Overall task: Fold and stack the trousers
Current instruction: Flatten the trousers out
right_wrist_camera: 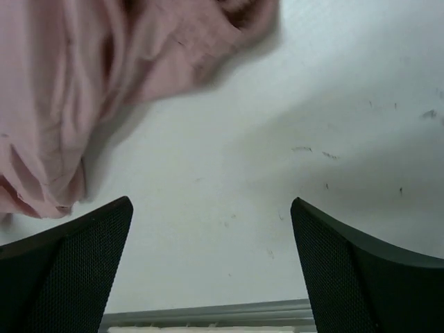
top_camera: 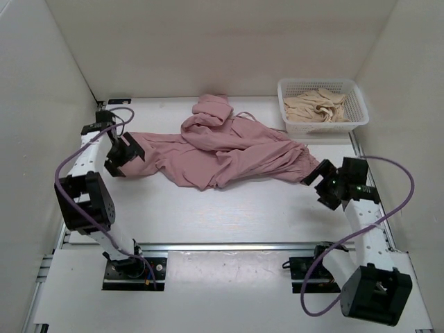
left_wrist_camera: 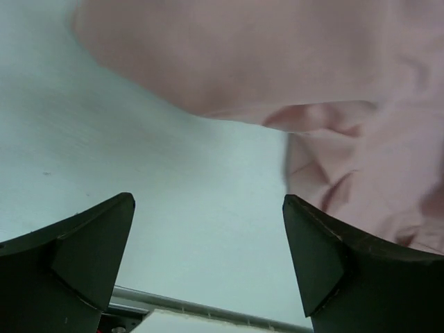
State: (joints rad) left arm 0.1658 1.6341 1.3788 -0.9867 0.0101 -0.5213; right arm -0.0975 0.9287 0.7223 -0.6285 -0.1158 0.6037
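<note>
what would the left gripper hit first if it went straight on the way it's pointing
Probably the trousers: the open left gripper faces their pink edge ahead across bare table. Depth is unclear, so it might touch the table first.

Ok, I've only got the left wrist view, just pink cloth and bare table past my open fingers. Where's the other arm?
Observer: The right gripper sits by the right end of the dusty-pink fabric trousers, open with nothing between its fingers.
Operator: Are the trousers lying flat?
Observer: No, they lie crumpled across the white table, with a bunched hump toward the far side.
Operator: Anything else out there?
Observer: A white plastic mesh basket in the far right corner holds a beige cream garment.
</note>
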